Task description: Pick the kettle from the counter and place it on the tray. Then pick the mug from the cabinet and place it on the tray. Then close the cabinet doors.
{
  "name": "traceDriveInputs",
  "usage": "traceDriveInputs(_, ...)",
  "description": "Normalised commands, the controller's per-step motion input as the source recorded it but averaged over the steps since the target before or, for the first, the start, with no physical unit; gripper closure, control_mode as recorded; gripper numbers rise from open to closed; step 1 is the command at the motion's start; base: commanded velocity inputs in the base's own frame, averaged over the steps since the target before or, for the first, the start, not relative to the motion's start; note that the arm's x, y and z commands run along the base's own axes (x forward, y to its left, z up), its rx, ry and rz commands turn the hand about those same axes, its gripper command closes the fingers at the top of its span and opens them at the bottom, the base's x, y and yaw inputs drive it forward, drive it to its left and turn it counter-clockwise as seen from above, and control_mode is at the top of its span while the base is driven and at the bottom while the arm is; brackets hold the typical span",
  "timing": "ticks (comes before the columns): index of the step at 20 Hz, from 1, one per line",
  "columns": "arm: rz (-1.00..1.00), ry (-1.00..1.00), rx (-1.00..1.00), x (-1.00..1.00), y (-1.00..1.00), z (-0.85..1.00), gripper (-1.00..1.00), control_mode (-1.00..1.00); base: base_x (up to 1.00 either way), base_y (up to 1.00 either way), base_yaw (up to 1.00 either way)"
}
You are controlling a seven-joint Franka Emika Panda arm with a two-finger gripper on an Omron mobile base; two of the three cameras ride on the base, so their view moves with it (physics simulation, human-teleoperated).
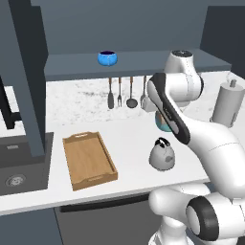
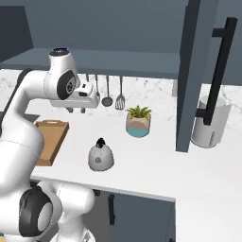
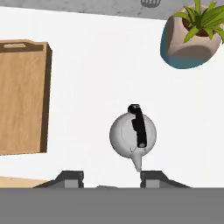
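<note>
The grey kettle [image 1: 161, 154] [image 2: 100, 157] [image 3: 132, 133] stands upright on the white counter [image 1: 129, 129], right of the wooden tray [image 1: 89, 160] [image 3: 22, 96], which has nothing on it. My gripper [image 2: 76, 110] [image 3: 111, 179] hangs open well above the counter, looking down on the kettle, with nothing between its fingers. The blue mug [image 1: 107, 58] sits on the shelf of the dark cabinet [image 1: 143, 62]. Both cabinet doors stand open: the left one [image 1: 28, 81] and the right one [image 2: 189, 75].
A teal-and-beige plant pot [image 2: 138, 124] [image 3: 192, 39] stands behind the kettle. Utensils [image 1: 119, 93] hang on the back wall. A paper-towel roll [image 1: 228, 103] [image 2: 210, 123] is at the right, a dark sink [image 1: 19, 165] at the left.
</note>
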Motion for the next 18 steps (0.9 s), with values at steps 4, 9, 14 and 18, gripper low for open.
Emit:
traceDriveInputs(4, 0.00, 0.00, 0.00, 0.00, -0.20, -0.47, -1.00, -1.00, 0.00, 0.00, 0.00)
traceDriveInputs(9, 0.00, 0.01, 0.03, -0.05, -0.87, -0.59, -1.00, -1.00, 0.00, 0.00, 0.00)
traceDriveInputs(14, 0.01, 0.00, 0.00, 0.00, -0.29, -0.25, -1.00, -1.00, 0.00, 0.00, 0.00)
traceDriveInputs(18, 0.00, 0.01, 0.00, 0.13, 0.03, -0.32, -1.00, -1.00, 0.00, 0.00, 0.00)
